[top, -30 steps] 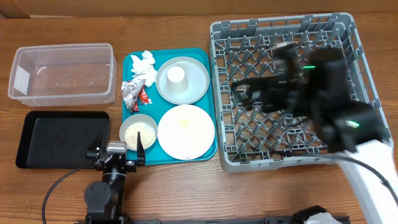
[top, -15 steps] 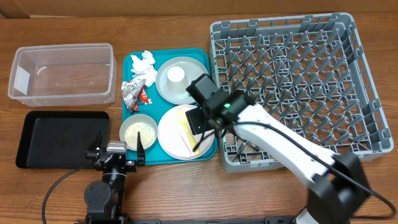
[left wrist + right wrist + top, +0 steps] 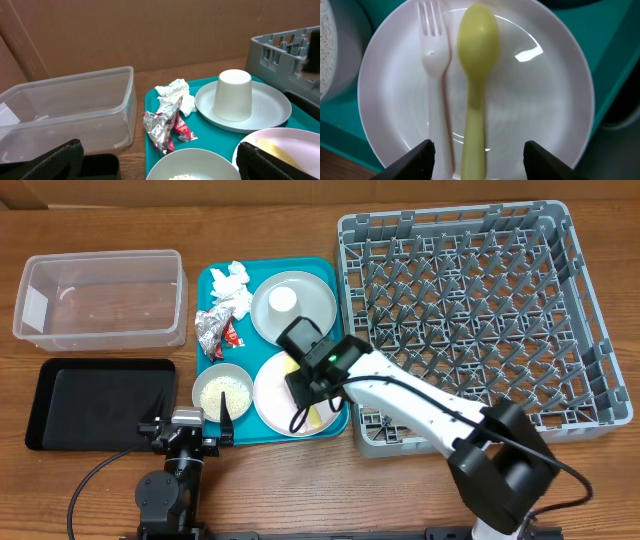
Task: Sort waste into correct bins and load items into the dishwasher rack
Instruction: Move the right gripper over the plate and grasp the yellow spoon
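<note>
My right gripper (image 3: 480, 161) hangs open low over the white plate (image 3: 540, 100). The yellow spoon (image 3: 476, 75) lies lengthwise on that plate. Its handle runs between my two fingers without touching either. A white fork (image 3: 436, 85) lies beside it. My left gripper (image 3: 160, 170) rests open near the table's front edge, just short of the grey bowl (image 3: 222, 392) of rice. The upturned white cup (image 3: 284, 301) stands on the pale grey plate (image 3: 310, 320). Tissue (image 3: 230, 285), foil wrapper (image 3: 211, 330) and red packet (image 3: 233, 336) lie on the teal tray (image 3: 203, 358).
The clear tub (image 3: 100, 300) stands at the far left, with the black tray (image 3: 100, 402) in front of it. The grey dishwasher rack (image 3: 470, 320) fills the right side, close against the teal tray's right edge. My right arm (image 3: 420, 405) crosses the rack's front left corner.
My right arm has swung left from above the rack to over the white plate, and its jaws have narrowed around the spoon handle. The left arm has not moved.
</note>
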Controlling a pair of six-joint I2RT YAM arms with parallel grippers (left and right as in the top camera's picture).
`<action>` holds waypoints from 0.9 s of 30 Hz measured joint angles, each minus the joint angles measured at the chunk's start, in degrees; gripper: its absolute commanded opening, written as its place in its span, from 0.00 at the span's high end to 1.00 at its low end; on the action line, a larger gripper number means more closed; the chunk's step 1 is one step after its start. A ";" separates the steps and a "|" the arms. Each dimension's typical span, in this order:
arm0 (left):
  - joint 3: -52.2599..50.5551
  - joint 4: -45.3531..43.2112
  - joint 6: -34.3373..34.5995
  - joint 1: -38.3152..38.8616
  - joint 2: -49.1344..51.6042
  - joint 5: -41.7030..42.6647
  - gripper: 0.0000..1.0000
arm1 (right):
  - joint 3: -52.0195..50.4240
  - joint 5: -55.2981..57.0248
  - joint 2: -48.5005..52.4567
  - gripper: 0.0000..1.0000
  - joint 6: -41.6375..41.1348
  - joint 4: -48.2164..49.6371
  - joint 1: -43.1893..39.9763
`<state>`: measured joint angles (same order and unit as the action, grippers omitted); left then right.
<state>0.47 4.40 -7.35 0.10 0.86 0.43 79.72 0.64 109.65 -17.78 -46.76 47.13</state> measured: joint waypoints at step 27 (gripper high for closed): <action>0.00 0.02 0.00 0.00 0.00 0.00 0.00 | 1.09 0.50 8.13 0.77 0.44 5.35 0.92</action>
<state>0.47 4.43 -7.35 0.10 0.86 0.43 80.82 1.15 117.78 -17.34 -41.41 48.05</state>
